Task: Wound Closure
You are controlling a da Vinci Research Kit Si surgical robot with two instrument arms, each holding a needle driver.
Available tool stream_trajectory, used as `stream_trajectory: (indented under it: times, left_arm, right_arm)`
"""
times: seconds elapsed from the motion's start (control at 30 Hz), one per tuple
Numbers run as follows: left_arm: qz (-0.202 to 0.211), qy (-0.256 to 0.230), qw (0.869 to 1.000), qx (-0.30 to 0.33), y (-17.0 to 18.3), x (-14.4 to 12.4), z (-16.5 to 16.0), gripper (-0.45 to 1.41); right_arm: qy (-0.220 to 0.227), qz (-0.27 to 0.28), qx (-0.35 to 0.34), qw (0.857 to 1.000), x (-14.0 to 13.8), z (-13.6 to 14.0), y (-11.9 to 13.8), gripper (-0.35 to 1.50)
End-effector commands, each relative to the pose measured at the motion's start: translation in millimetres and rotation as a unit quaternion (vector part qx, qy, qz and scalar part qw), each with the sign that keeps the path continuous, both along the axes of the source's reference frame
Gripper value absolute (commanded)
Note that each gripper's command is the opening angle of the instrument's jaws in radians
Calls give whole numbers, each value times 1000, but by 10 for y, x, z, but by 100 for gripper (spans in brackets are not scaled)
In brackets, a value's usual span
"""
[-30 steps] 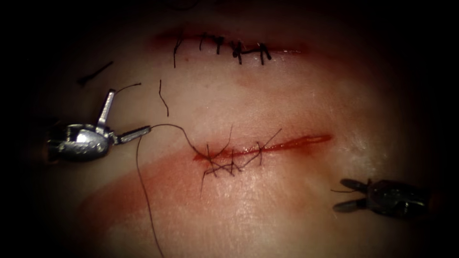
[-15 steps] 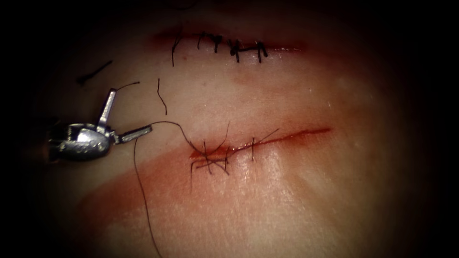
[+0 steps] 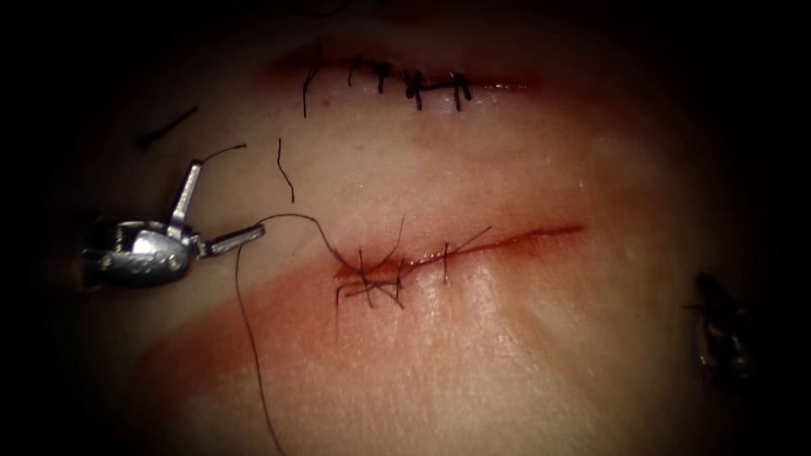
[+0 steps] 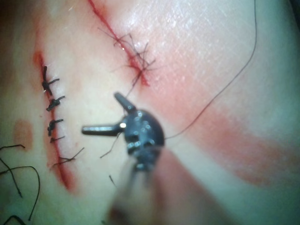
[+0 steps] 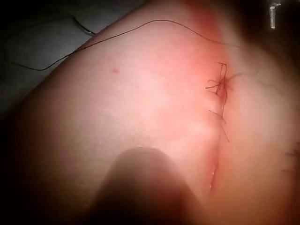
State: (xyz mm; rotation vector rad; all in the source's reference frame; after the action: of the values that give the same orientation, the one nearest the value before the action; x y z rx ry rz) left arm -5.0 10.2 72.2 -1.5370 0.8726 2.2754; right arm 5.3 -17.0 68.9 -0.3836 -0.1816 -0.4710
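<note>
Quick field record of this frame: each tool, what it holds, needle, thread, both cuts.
left tool: left of the lower cut, jaws open, holds nothing; thread lies across one jaw tip
right tool: far right, in shadow, nothing seen in it
needle: cannot locate
thread: runs from the stitches to the left tool's jaw tip, then trails down over the tissue
lower cut: stitched at its left end, right part open, red fluid along it
upper cut: closed with dark stitches
cut ends of thread: loose, above the left tool

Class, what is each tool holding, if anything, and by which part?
The left arm's silver needle driver holds nothing: jaws wide open, the thin dark thread only passing one jaw's tip. The right arm's dark tool: cannot be told.
</note>
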Motion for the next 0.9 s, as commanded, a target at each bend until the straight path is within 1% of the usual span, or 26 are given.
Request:
stream_trajectory:
  times: [0.03,0.1,0.27,0.4,0.53,0.57,0.7,0.73,0.8,0.87,0.9]
  left_arm:
    - [0,0,1000,1,-2,-5,7,101]
    - [0,0,1000,1,-2,-6,7,101]
    - [0,0,1000,0,-3,-7,8,101]
    - [0,0,1000,0,-4,-6,7,101]
    - [0,0,1000,0,-4,-7,7,101]
    - [0,0,1000,0,-4,-7,7,101]
    - [0,0,1000,0,-5,-7,7,101]
    - [0,0,1000,0,-5,-7,7,101]
    - [0,0,1000,0,-5,-7,6,101]
    - [0,0,1000,0,-6,-7,6,101]
    - [0,0,1000,0,-6,-7,6,101]
  right_arm:
    - [12,5,-6,1000,14,10,-15,130]
    - [13,-10,-21,1000,23,14,-23,130]
    - [5,-40,-22,999,42,25,-36,130]
    - [4,-46,-22,999,55,26,-41,130]
    - [17,-54,-15,998,73,27,-47,130]
    - [28,-57,-10,998,82,28,-49,130]
    - [60,-70,5,996,98,24,-51,130]
    - [77,-60,11,995,101,22,-51,130]
    - [129,-41,33,990,103,13,-46,130]
    - [149,-17,31,988,99,2,-42,128]
    - [169,4,35,985,96,-6,-38,128]
